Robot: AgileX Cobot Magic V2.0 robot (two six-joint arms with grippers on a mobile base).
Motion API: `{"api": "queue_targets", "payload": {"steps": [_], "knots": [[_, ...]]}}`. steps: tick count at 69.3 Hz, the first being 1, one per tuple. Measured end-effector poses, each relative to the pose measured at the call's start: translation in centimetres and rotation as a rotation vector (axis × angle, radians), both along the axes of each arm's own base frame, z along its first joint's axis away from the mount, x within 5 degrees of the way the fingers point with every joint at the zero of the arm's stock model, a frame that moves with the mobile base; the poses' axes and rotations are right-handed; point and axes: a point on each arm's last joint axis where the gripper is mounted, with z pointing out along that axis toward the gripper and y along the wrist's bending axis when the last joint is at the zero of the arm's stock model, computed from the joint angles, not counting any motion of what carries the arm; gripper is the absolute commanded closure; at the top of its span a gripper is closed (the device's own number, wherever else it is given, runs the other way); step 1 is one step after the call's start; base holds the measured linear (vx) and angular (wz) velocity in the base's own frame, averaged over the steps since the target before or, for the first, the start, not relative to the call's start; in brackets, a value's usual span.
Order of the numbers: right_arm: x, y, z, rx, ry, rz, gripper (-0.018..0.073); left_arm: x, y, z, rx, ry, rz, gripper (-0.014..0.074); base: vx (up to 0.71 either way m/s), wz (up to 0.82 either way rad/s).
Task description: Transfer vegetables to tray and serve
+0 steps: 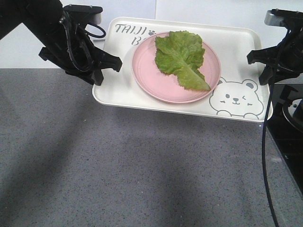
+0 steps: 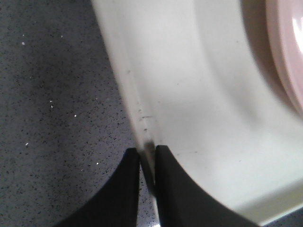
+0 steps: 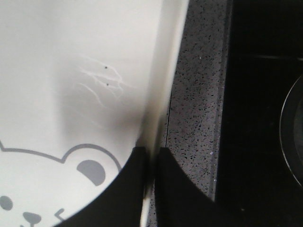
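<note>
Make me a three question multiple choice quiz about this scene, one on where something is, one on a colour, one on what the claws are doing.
1. Where does the lettuce leaf lie?
A. on the round plate that sits on the tray
B. on the grey counter
C. on the bear drawing

2. What colour is the plate?
A. blue
B. pink
C. black

3. What state are the two claws in?
A. both wide open above the tray
B. only the left one grips
C. each is shut on a tray rim

Answers:
1 A, the front view shows the leaf inside the plate's rim, and the plate on the tray.
2 B, it is pale pink against the cream tray.
3 C, the left wrist view shows the left claw pinching the rim, and the right wrist view shows the right claw pinching the opposite rim.
</note>
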Motion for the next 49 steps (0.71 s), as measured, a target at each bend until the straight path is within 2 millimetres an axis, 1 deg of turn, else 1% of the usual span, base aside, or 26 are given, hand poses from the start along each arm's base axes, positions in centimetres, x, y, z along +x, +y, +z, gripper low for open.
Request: {"api": "queue_targets", "payload": {"steps": [49], "knots": [[0.00,0.00,0.00,0.000,0.000,0.000,0.0565,0.00,0.00,0.00,0.000,0.000,0.000,0.0602,0.01,0.00]]}}
